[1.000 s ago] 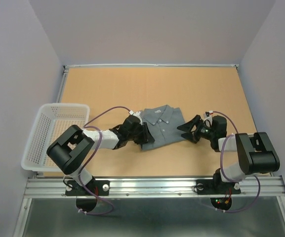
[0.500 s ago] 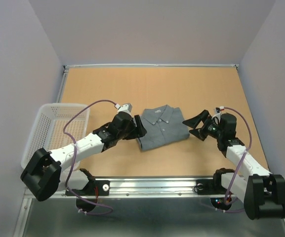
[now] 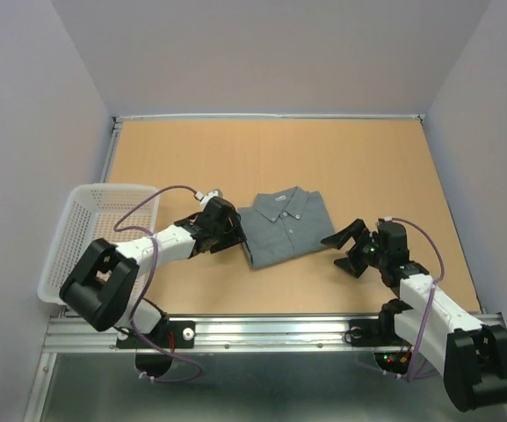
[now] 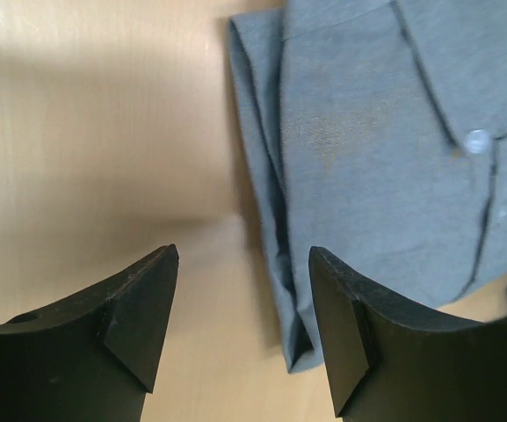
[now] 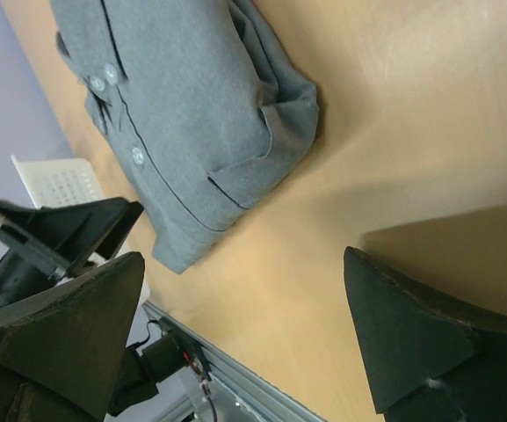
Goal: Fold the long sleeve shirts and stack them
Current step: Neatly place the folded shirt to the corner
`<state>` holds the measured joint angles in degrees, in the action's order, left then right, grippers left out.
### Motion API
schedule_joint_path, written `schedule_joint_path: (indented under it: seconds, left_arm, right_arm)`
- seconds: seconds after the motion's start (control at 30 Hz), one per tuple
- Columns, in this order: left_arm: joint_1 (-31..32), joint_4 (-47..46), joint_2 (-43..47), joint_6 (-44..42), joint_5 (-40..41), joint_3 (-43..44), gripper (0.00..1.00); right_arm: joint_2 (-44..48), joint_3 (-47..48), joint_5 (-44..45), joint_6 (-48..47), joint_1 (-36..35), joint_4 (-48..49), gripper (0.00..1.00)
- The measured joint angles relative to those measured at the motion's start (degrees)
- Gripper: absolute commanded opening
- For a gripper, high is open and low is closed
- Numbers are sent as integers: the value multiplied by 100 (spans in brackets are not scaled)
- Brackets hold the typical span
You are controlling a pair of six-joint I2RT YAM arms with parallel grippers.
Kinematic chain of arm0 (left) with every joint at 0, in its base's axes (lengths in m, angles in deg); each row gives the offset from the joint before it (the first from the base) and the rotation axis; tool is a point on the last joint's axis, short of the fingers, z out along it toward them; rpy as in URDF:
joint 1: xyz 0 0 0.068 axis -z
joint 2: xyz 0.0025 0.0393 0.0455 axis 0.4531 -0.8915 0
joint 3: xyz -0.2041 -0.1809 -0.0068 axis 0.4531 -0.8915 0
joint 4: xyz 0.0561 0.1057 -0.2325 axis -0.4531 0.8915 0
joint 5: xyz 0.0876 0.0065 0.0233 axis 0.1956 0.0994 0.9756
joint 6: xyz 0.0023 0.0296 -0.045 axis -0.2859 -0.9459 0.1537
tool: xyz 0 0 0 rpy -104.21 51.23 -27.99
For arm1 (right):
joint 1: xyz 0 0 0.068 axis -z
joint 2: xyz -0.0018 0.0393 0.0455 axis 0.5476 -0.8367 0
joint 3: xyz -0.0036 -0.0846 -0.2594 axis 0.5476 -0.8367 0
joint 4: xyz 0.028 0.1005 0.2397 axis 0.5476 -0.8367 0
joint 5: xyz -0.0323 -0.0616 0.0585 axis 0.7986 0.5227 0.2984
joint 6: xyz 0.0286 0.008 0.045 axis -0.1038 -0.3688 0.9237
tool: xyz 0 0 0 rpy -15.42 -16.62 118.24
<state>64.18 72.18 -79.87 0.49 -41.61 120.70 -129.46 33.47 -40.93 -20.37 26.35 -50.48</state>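
**Shirt folded, both tools off it**

Table (image 3: 367, 167): bare wood under both tools. White mesh basket (image 3: 90, 229) sits behind my L gripper (image 4: 242, 255), out past that arm's elbow. Grey shirt (image 3: 284, 227) lies flat btwn my two grippers, folded to a compact rectangle, collar on the far side. I judge it light, soft and floppy. Layers will likely slip if pinched thin, so I'd grab thru the whole stacked edge, one tool per side. L gripper: jaws apart, empty, folded edge just ahead of one finger. R gripper (image 5: 244, 257): jaws wide apart, empty, shirt ahead, not touching. Buttons (image 4: 477, 141) show on the placket. Sleeves and cuffs are tucked out of sight, and no 2nd shirt is in view.
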Motion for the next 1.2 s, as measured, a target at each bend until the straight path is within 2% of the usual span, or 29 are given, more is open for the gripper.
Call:
schedule_joint_path:
  seconds: [0.23, 0.3, 0.33, 0.43, 0.47, 0.5, 0.83, 1.0, 1.07, 1.13, 1.2]
  left_arm:
    - [-114, -446, -1237, 33, -396, 697, 56]
    - [-136, -562, -1377, 48, -494, 772, 47]
    - [-146, -621, -1421, 44, -538, 776, 35]
    - [-160, -713, -1541, 72, -651, 767, 17]
    - [-166, -787, -1585, 96, -717, 758, 5]
    - [-168, -807, -1593, 90, -737, 756, 0]
    - [-170, -1115, -1596, 15, -1075, 632, 0]
    - [-173, -1126, -1596, -50, -1167, 619, 0]
    - [-199, -1158, -1596, -66, -1233, 597, 0]
    - [-238, -1169, -1596, -76, -1316, 590, 0]
    - [-264, -1163, -1596, -98, -1403, 590, 0]
  right_arm:
    - [-267, -22, 498, 437, -599, 376, 100]
    - [-358, -59, 693, 627, -839, 568, 100]
    - [-376, -74, 745, 693, -907, 619, 100]
    - [-498, -155, 1025, 1014, -1182, 942, 100]
    - [-540, -173, 1084, 1097, -1244, 1027, 100]
    - [-636, -181, 1156, 1204, -1351, 1178, 100]
    - [-2149, -151, 1845, 2415, -2295, 3121, 97]
    - [-2474, -151, 2186, 2916, -2518, 3480, 83]
    - [-2511, -153, 2280, 3042, -2549, 3480, 72]
    - [-2559, -164, 2380, 3136, -2553, 3469, 55]
    - [-2616, -179, 2498, 3206, -2559, 3438, 44]
